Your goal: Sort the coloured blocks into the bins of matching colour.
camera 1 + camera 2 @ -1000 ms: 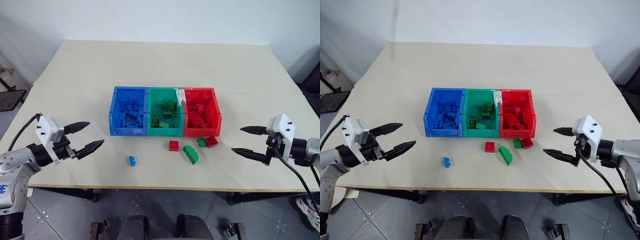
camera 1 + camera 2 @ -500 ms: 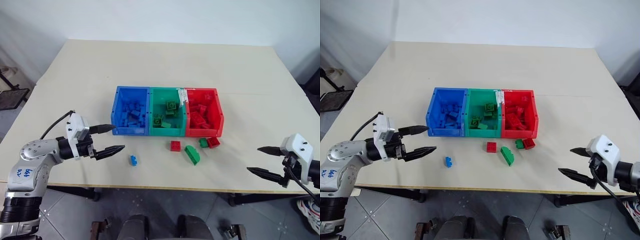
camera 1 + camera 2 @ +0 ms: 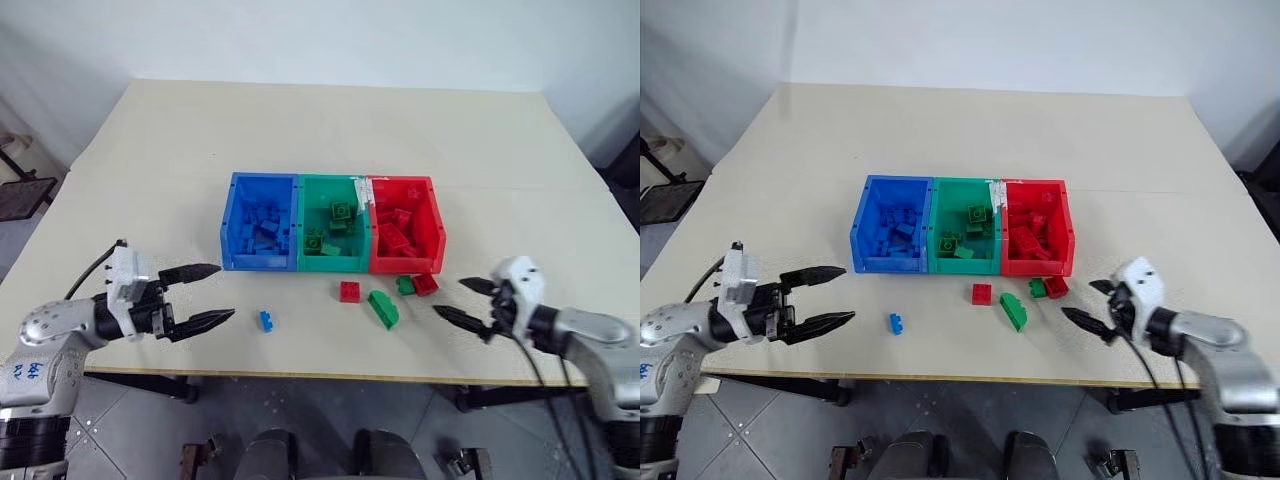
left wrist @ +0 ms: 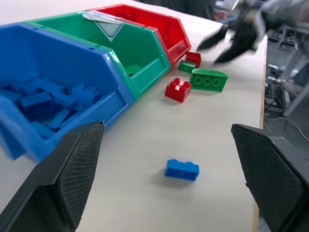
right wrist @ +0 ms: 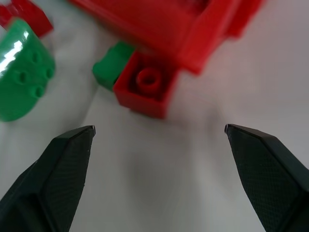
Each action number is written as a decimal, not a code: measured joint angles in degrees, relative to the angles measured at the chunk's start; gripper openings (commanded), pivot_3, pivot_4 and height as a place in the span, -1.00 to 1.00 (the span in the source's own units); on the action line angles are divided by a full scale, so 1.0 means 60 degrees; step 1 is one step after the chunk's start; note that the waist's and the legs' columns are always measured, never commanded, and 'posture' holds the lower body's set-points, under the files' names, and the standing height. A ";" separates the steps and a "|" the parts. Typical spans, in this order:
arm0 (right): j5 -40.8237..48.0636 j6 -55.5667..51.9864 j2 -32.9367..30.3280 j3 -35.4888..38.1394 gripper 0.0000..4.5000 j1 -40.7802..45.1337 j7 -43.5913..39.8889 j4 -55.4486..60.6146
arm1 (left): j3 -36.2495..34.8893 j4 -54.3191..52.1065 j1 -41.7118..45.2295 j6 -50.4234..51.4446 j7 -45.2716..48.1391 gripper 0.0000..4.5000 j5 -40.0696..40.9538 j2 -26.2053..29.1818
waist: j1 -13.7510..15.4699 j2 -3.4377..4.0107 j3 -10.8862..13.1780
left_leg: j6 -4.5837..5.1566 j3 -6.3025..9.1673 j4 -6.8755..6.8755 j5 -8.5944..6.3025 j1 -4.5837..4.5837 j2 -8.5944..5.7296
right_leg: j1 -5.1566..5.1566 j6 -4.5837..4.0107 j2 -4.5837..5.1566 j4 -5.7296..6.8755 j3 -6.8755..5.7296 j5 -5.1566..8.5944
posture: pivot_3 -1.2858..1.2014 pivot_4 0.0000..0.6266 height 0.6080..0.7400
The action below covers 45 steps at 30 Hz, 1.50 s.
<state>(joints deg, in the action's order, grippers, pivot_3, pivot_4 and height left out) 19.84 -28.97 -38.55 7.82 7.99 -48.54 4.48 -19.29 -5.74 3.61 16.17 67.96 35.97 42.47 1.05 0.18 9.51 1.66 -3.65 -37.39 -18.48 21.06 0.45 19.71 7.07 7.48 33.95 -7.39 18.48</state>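
Bins: 3 joined tubs mid-worktop, blue bin, green bin, red bin, each already holding bricks of its own colour.
Loose blocks: 5 on the worktop in front of the bins; small blue brick alone, in front of the blue bin; red square brick and curved green piece close together in front of the green bin; small green brick touching a red brick just before the red bin's front wall.
Left tool: spread wide, empty, low over the worktop, aimed at the small blue brick from the robot's left, still apart from it.
Right tool: spread wide, empty, near the red brick and small green brick, pointing at them from the robot's right.
Step in hand: likely 1 approach, right toward the red brick; left has drawn back a little from the blue brick.
Doing it well, right: straddle the red brick alone, 1 finger on each flat side; keep the inner finger out of the green neighbour, which touches it; mind the bin wall close behind.
Doing it well, left: square the fingers across the blue brick's short sides before closing; come down low enough to catch so small a piece.
Risk: nudging the green brick along, or pinching 2 bricks together.
Afterwards: lift clear of the rim before moving over the matching bin.
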 measured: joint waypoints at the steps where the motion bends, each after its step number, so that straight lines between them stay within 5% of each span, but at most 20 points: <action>1: -0.0089 0.0073 0.0066 -0.0089 1.00 0.0131 0.0072 -0.0125 | -0.0079 -0.0080 -0.0063 0.0000 0.0004 0.99 0.0059 0.0000 | -0.0003 -0.0005 -0.0002 | 0.0000 0.0002 -0.0003 0.0000 0.0003 0.0000 | -0.0001 0.0000 0.0000 -0.0001 -0.0001 0.0000 | 0.03 -0.52 1.00; 9: -0.0536 0.1294 0.0888 -0.0572 1.00 0.0962 0.0395 -0.1402 | -0.0374 -0.0432 -0.0634 0.0020 -0.0052 0.99 0.0212 0.0000 | -0.0212 -0.0027 -0.0017 | -0.0002 0.0005 -0.0002 0.0000 -0.0016 0.0012 | -0.0014 -0.0001 -0.0005 0.0005 0.0001 0.0001 | 0.03 -0.52 1.00; 20: -0.0491 0.1644 0.0884 -0.0397 -0.36 0.0696 0.0621 -0.1441 | -0.0335 -0.0457 -0.0295 0.0039 -0.0262 1.00 0.0212 -0.0002 | -0.0197 -0.0028 -0.0018 | -0.0006 0.0010 0.0001 -0.0005 -0.0014 0.0017 | -0.0011 -0.0003 0.0009 0.0013 0.0007 0.0001 | 0.03 -0.52 1.00; 35: 0.0562 0.0651 -0.0421 0.0610 -0.36 -0.1266 -0.0213 0.0770 | 0.0076 0.0024 0.0309 -0.0118 -0.0021 1.00 0.0195 -0.0193 | -0.0168 -0.0004 -0.0006 | -0.0001 0.0012 0.0000 -0.0007 -0.0001 0.0010 | -0.0008 -0.0003 0.0009 0.0000 0.0002 0.0001 | 0.03 -0.52 1.00; 44: 0.0940 0.0061 0.0290 0.0417 -0.36 0.2349 0.0749 0.0434 | 0.0159 0.0370 0.0501 -0.0233 0.0076 1.00 0.0165 -0.0201 | -0.0221 0.0000 -0.0006 | -0.0007 -0.0007 0.0002 -0.0007 0.0003 0.0021 | 0.0022 -0.0005 -0.0002 0.0020 0.0004 0.0002 | 0.03 -0.52 1.00; 45: 0.0826 0.0095 0.0470 0.0185 -0.20 0.2737 0.0788 0.0145 | 0.0202 0.0369 0.0541 -0.0240 0.0069 1.00 0.0157 -0.0203 | -0.0226 0.0001 -0.0005 | -0.0007 -0.0008 0.0001 -0.0006 0.0003 0.0018 | 0.0023 -0.0005 -0.0004 0.0022 0.0003 0.0002 | 0.03 -0.52 1.00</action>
<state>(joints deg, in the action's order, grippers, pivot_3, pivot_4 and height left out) 24.80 -28.40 -35.73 8.93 24.41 -43.81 5.35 -18.08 -3.53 6.85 14.73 68.38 36.91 41.25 -0.31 0.19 9.48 1.62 -3.70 -37.38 -18.51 21.08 0.56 19.85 7.05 7.46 34.08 -7.38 18.49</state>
